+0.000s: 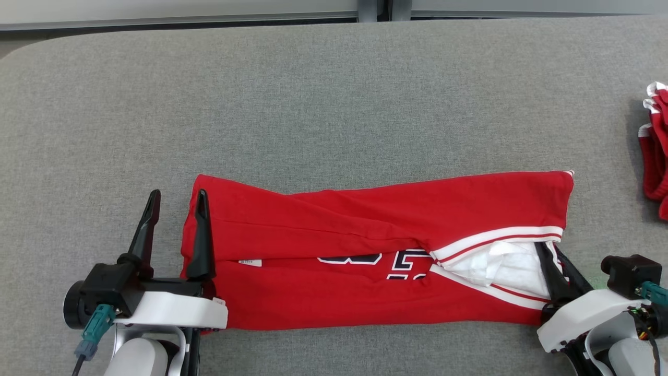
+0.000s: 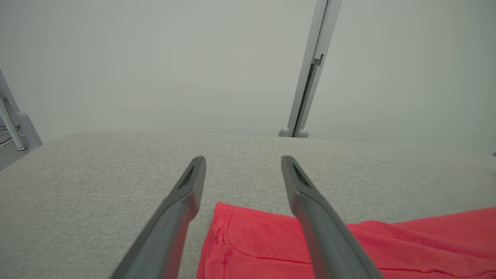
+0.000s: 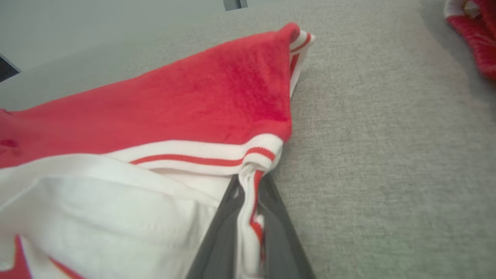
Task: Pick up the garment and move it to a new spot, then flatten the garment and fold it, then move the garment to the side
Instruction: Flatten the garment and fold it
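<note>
A red garment (image 1: pixel 365 224) with white-and-red striped trim and dark lettering lies folded into a long band across the near part of the grey table (image 1: pixel 334 94). My left gripper (image 1: pixel 176 201) is open at the garment's left end. One finger stands over the red edge and the other over bare table; the left wrist view shows the gripper (image 2: pixel 244 162) the same way, with the garment's corner (image 2: pixel 263 244) between the fingers. My right gripper (image 1: pixel 548 256) is shut on the striped trim at the right end. In the right wrist view the fingers (image 3: pixel 271 232) pinch that trim (image 3: pixel 248 201) beside the white inner fabric.
A second bundle of red cloth with white trim (image 1: pixel 656 151) lies at the table's right edge, also visible as red cloth (image 3: pixel 474 35) at the upper right of the right wrist view. Beyond the table's far edge stand a pale wall and a grey post (image 2: pixel 310 77).
</note>
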Controlling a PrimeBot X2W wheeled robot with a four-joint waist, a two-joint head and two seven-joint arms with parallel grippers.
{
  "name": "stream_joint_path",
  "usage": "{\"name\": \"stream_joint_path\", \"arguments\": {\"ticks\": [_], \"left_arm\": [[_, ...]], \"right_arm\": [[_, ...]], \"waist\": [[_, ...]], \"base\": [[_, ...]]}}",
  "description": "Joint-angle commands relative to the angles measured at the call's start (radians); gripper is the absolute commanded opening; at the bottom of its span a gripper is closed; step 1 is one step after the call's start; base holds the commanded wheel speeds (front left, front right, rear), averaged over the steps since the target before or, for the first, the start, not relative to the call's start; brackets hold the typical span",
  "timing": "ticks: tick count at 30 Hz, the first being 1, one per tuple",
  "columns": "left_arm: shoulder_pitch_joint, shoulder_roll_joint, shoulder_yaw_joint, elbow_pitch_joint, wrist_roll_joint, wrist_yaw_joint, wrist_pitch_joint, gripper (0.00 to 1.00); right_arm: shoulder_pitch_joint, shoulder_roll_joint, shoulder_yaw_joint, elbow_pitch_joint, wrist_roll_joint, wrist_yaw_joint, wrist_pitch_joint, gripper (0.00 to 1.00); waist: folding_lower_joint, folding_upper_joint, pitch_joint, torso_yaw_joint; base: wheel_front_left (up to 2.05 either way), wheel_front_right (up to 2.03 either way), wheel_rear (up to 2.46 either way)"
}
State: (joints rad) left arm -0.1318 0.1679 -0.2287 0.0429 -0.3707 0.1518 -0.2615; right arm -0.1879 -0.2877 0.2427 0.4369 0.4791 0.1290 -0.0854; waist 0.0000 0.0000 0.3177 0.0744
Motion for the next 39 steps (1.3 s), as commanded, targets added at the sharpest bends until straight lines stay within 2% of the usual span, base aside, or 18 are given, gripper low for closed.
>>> {"name": "stream_joint_path", "arguments": {"ticks": [1,8,13,18,24,28,31,36,39], "left_arm": [[-0.009,0.004,0.007,0.001,0.004,-0.002,-0.004,1.0],[0.006,0.009,0.018,-0.003,0.01,-0.005,-0.004,1.0],[0.015,0.007,0.021,0.0,0.011,-0.006,-0.004,1.0],[0.018,0.006,0.023,-0.001,0.008,-0.006,-0.004,1.0],[0.026,0.01,0.021,-0.005,0.006,-0.003,-0.004,1.0],[0.015,0.009,0.015,-0.006,0.005,-0.005,-0.003,1.0],[0.002,0.006,0.008,-0.003,0.004,-0.01,-0.002,1.0],[-0.015,-0.004,-0.003,0.006,0.0,-0.015,-0.001,1.0],[-0.025,-0.007,-0.004,0.009,-0.002,-0.018,-0.002,1.0]], "right_arm": [[0.045,0.012,0.031,0.046,0.011,0.001,0.023,0.0],[0.044,-0.061,-0.054,0.024,0.025,-0.002,-0.062,0.0],[0.059,-0.096,-0.132,0.009,0.004,0.001,-0.076,0.0],[0.066,-0.093,-0.142,-0.088,-0.014,0.001,-0.03,0.0],[0.046,-0.04,-0.136,-0.33,-0.025,0.002,0.14,0.0],[0.015,0.015,-0.069,-0.473,-0.03,0.002,0.257,0.0],[-0.022,0.05,0.028,-0.52,-0.024,0.002,0.307,0.0],[-0.073,0.115,0.193,-0.5,0.011,0.002,0.32,0.0],[-0.087,0.148,0.236,-0.468,0.023,0.002,0.307,0.0]], "waist": [[0.0,0.0,-0.005,-0.004],[0.0,0.0,-0.019,-0.024],[0.0,0.0,-0.037,-0.035],[0.0,0.0,-0.052,-0.045],[0.0,0.0,-0.062,-0.058],[0.0,0.0,-0.062,-0.053],[0.0,0.0,-0.058,-0.039],[0.0,0.0,-0.043,-0.002],[0.0,0.0,-0.035,0.011]], "base": [[0.0,0.0,0.0],[0.0,0.0,0.0],[0.0,0.0,0.0],[0.0,0.0,0.0],[0.0,0.0,0.0],[0.0,0.0,0.0],[0.0,0.0,0.0],[0.0,0.0,0.0],[0.0,0.0,0.0]]}}
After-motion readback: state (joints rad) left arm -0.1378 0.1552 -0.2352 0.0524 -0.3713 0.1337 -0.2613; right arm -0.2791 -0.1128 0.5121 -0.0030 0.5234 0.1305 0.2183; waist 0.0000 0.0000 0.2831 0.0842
